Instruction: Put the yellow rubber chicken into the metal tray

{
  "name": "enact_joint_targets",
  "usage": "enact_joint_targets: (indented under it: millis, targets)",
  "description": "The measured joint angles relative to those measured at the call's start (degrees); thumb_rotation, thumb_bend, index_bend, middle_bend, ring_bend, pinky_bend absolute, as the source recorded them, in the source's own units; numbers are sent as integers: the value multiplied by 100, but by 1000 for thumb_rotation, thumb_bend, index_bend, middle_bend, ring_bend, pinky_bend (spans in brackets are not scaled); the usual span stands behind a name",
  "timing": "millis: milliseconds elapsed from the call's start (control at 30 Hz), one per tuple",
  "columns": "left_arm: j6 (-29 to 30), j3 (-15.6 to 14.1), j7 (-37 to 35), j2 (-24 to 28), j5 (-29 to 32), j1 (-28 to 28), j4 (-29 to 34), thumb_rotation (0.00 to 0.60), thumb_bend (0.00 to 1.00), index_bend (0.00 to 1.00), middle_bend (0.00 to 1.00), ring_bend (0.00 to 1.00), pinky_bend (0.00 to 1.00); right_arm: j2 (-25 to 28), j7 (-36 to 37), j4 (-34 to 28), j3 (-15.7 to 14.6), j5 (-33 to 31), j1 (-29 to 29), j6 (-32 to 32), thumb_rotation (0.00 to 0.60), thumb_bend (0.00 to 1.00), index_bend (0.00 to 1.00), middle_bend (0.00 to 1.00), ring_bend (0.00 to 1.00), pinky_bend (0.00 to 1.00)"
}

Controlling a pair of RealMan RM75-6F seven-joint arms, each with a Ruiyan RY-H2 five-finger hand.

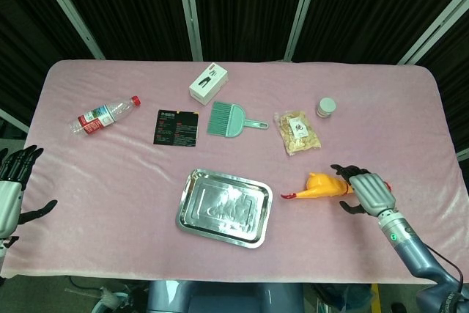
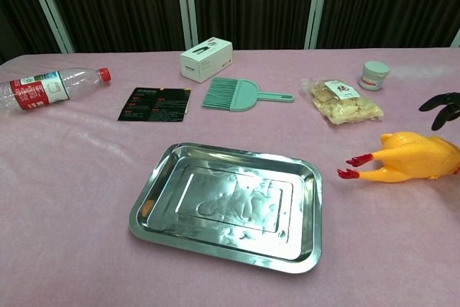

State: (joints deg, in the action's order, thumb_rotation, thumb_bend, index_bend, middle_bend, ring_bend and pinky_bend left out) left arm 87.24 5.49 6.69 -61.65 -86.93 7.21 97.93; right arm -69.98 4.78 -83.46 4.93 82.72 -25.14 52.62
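Hovering over the chicken's (image 1: 324, 185) right half in the head view, the right hand (image 1: 363, 190) has fingers spread, holding nothing — the toy lies just right of the tray (image 1: 224, 207). Left hand (image 1: 10, 192) open, idle. Chest view: fingertips (image 2: 440, 108) barely enter; a shallow grip could squeeze the chicken away.

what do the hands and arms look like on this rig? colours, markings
Both hands, the right hand and the left hand, have a light silver-grey back shell and black fingers. The right forearm is a blue-grey tube, with a small green light just behind the wrist. A loose dark cable shows along the right forearm.
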Motion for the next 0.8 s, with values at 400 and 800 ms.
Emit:
enact_joint_targets:
  millis: [400,800]
  targets:
    - [-142,-41,1,-55,74,48,-50,600,0,76,71,91,42,-331,206,794,-21,-460,-230,-491,600,329,115,247,180,265]
    - [-175,-68,79,-62,126,48,7,600,0,76,68,91,42,-715,548,1528,-77,-554,-224,-540,600,328,296,295,233,265]
